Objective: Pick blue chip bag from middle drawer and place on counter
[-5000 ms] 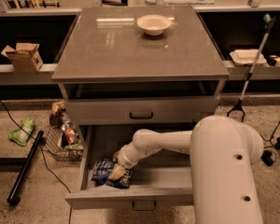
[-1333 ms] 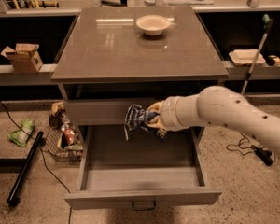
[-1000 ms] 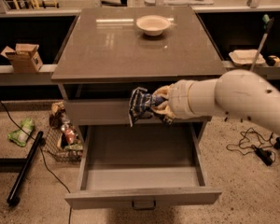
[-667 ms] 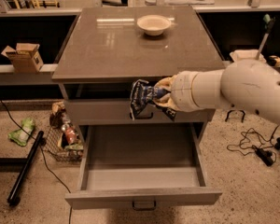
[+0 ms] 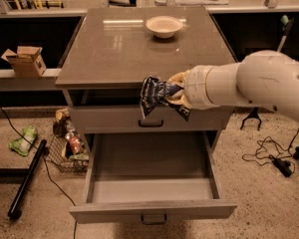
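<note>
My gripper (image 5: 176, 95) pinches the blue chip bag (image 5: 153, 94) at the counter's (image 5: 119, 49) six o'clock edge; I should lift above the lip, then carry toward twelve.

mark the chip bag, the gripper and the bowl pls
blue chip bag (image 5: 154, 94): camera view, middle of the crinkled foil.
gripper (image 5: 177, 90): camera view, between its fingertips, at the counter (image 5: 114, 54) front edge, holding the bag.
white bowl (image 5: 164, 26): camera view, inner hollow.
</note>
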Robot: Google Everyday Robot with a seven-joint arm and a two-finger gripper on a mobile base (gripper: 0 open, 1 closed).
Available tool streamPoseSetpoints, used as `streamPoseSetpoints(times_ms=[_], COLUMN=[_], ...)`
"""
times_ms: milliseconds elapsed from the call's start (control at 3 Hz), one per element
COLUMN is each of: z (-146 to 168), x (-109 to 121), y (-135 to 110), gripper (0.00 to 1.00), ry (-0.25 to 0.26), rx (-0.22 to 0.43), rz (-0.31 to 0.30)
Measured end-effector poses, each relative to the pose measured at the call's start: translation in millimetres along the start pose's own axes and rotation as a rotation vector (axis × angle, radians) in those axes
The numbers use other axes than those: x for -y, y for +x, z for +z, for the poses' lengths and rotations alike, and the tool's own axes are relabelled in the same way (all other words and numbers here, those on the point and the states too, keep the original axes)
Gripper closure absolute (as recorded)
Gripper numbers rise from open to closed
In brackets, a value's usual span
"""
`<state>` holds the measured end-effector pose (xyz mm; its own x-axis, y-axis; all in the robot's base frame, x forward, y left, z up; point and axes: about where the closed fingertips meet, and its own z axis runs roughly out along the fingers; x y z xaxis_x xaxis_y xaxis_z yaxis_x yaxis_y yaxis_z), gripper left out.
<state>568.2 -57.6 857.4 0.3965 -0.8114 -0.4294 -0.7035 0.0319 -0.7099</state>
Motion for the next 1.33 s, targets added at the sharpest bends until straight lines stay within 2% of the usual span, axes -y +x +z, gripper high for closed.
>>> streamPoseSetpoints(times_ms=[333,667,1000,1333], z=[13.4,43.4,78.9,111.3], x=[63.0,116.5,163.6,190.5], y=[14.0,11.7,11.8,18.7], gripper=[1.0,1.0,1.0,0.82], ry=[0.013,0.015,0.035,0.044], rx=[-0.023,-0.002,0.017,0.031], rz=[-0.015,-0.025,-0.005,0.045])
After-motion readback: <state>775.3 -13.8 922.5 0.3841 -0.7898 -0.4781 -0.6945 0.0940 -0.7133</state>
